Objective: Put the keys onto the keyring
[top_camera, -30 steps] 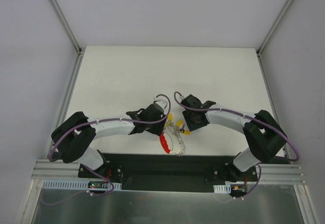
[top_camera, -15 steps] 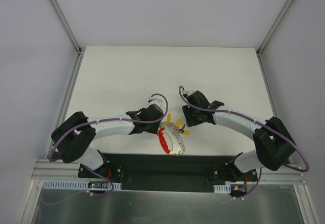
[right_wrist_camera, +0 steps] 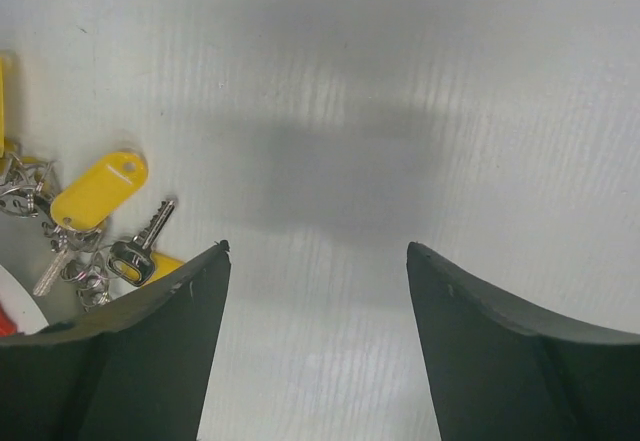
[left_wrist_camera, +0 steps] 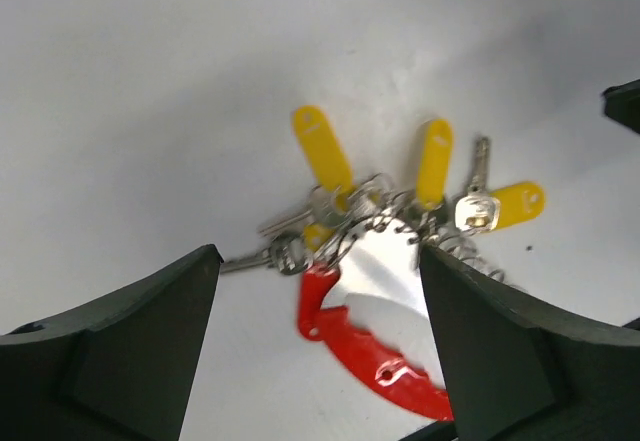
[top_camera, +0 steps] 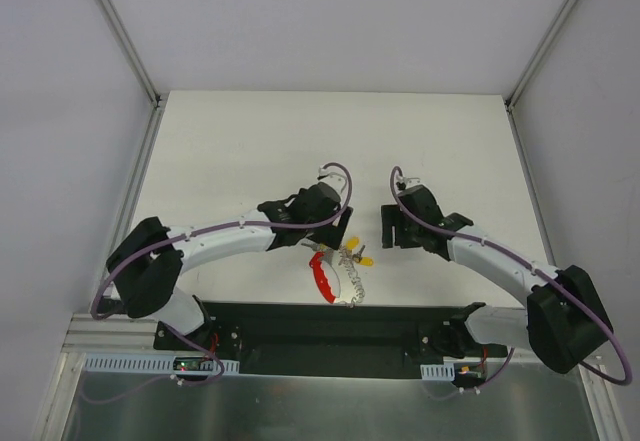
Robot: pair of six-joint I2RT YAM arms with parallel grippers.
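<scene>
The keyring (left_wrist_camera: 372,223), a silver ring-and-chain bunch with a red curved band (left_wrist_camera: 375,351), lies on the white table with several yellow-headed keys (left_wrist_camera: 322,147) fanned around it. In the top view the bunch (top_camera: 346,263) lies near the front edge between the arms. My left gripper (left_wrist_camera: 318,253) is open and hovers over the bunch, its jaws either side of the red band, holding nothing; the top view (top_camera: 333,238) shows it too. My right gripper (right_wrist_camera: 317,248) is open and empty over bare table, right of the keys (right_wrist_camera: 98,189). It also shows in the top view (top_camera: 390,229).
The white table (top_camera: 230,151) is walled by grey panels at the back and both sides. A black base plate (top_camera: 330,326) runs along the near edge just below the red band.
My left gripper has moved right and forward over the key bunch. My right gripper has drawn back to the right, away from the keys. The bunch has shifted slightly.
</scene>
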